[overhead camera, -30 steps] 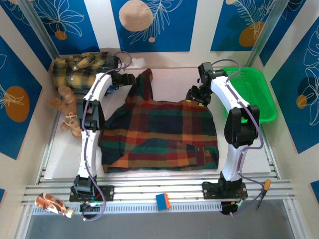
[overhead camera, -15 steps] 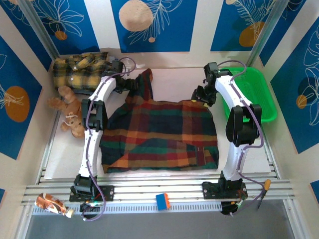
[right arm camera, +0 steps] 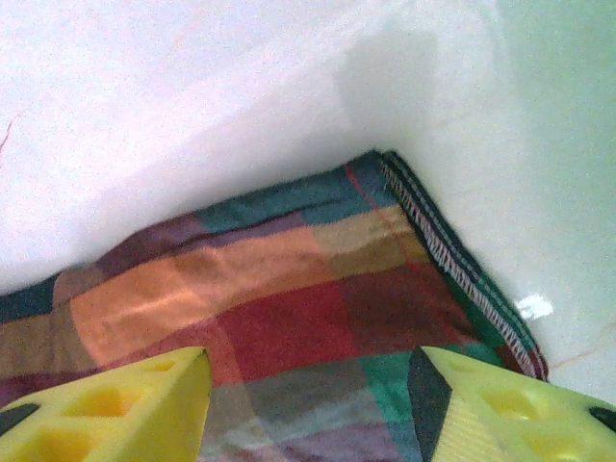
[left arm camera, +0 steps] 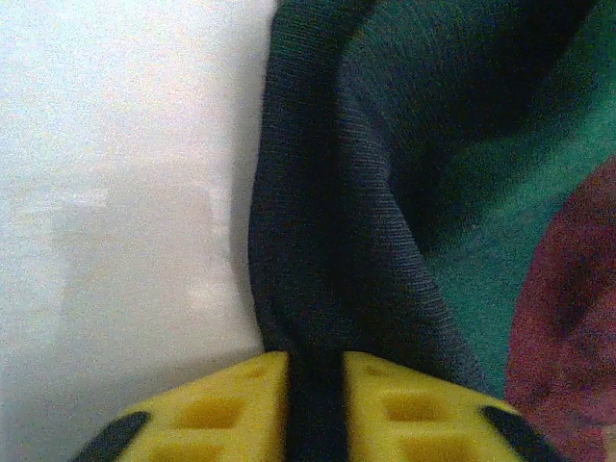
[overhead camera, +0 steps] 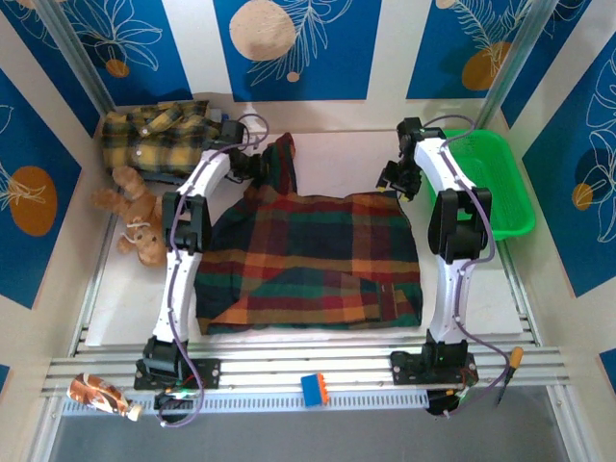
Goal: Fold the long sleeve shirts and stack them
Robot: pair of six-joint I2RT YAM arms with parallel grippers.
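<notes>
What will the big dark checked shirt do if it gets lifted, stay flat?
Probably not. The dark plaid shirt looks soft: it bunches where the left gripper pinches it, so it would likely droop. Its fuzzy weave probably won't slip out.

**Desk:** What surrounds the workspace on your feed?

**Me:** Past the left gripper point(overhead camera: 252, 166) and the right gripper point(overhead camera: 393, 181) I see a back wall point(overhead camera: 327, 58) of blue leaf-print panels split by white stripes, with a peach disc point(overhead camera: 262, 29) up top. Outboard of each gripper, the left wall point(overhead camera: 29, 125) and the right wall point(overhead camera: 587, 125) carry the same print with orange discs. Two metal posts point(overhead camera: 82, 58) slant in the far corners.

**Desk:** And underneath?

**Me:** A white table point(overhead camera: 337, 149), evenly lit, with soft shadows. Behind the grippers, on my side, I see silver rails point(overhead camera: 308, 371), then a grey strip point(overhead camera: 289, 438).
</notes>
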